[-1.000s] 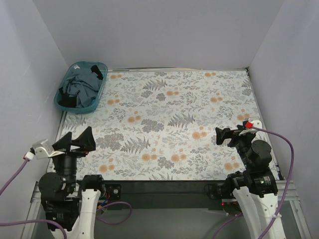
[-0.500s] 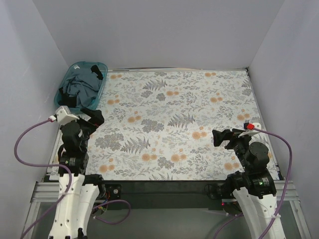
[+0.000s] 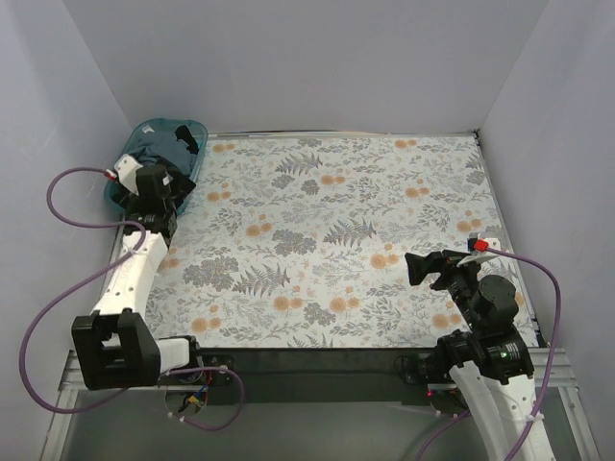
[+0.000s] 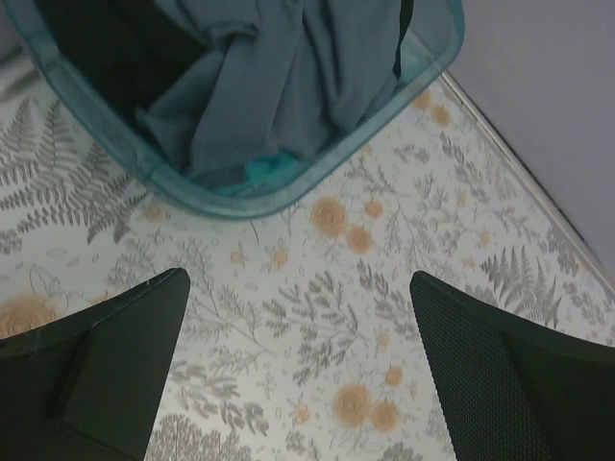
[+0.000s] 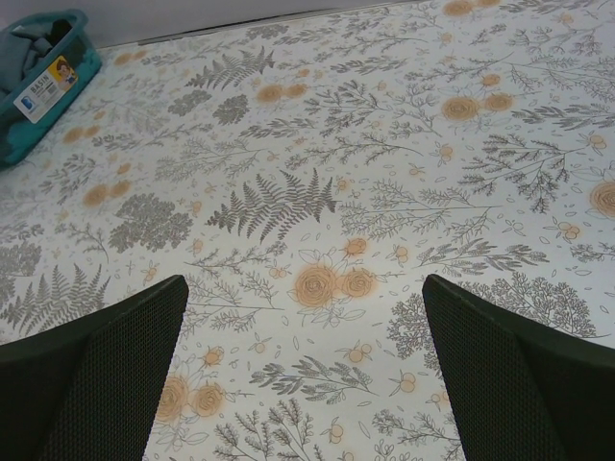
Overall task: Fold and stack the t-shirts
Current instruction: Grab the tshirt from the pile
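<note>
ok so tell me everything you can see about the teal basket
The teal basket looks like smooth plastic, with rounded corners and a plain rim. It sits upright on the floral table at the far left corner. A crumpled blue-grey t-shirt and black cloth fill it. A printed sticker is on one side. The open left gripper hangs over the table just short of its rim, not touching.

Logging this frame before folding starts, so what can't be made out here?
1. Left wrist view: crumpled slate blue-grey t-shirt hides how many garments fill the teal plastic basket.
2. Same view: black cloth cut by the top edge.
3. Right wrist view: basket's sticker too small to read.
</note>
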You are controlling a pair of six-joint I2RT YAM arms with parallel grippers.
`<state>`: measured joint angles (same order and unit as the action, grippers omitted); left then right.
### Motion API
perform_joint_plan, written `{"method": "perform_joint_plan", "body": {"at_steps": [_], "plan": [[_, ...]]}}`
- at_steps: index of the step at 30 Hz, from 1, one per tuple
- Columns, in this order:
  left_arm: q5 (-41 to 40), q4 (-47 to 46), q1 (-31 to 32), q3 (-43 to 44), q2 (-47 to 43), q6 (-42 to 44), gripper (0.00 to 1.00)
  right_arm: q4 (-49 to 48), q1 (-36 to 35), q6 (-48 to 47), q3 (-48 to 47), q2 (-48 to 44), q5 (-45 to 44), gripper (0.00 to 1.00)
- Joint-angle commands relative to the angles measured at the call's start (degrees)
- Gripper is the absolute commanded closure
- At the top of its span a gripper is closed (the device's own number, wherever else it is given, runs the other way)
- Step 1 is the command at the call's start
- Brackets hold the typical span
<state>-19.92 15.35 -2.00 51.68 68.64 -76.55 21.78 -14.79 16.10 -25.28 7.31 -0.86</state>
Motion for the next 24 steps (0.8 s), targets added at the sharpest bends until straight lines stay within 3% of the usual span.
{"method": "perform_joint_plan", "body": {"at_steps": [1, 12, 19, 24], "plan": [[-2.84, -2.97, -3.35, 6.75, 4.73, 4.83, 0.08, -1.30, -0.42, 0.60, 0.58, -0.72, 0.42, 0.02], [2.78, 0.20, -10.22, 24.77, 28.72, 4.92, 0.10, -1.39, -0.95, 0.25, 0.58, 1.48, 3.85, 0.02], [4.19, 1.78, -10.30, 30.14, 36.55, 4.84, 0.20, -1.39, -0.95, -0.10, 0.49, 3.15, 5.69, 0.02], [4.45, 3.28, -10.30, 30.94, 39.20, 4.04, 0.20, -1.30, -0.95, -0.28, 0.32, 3.59, 6.49, 0.02]]}}
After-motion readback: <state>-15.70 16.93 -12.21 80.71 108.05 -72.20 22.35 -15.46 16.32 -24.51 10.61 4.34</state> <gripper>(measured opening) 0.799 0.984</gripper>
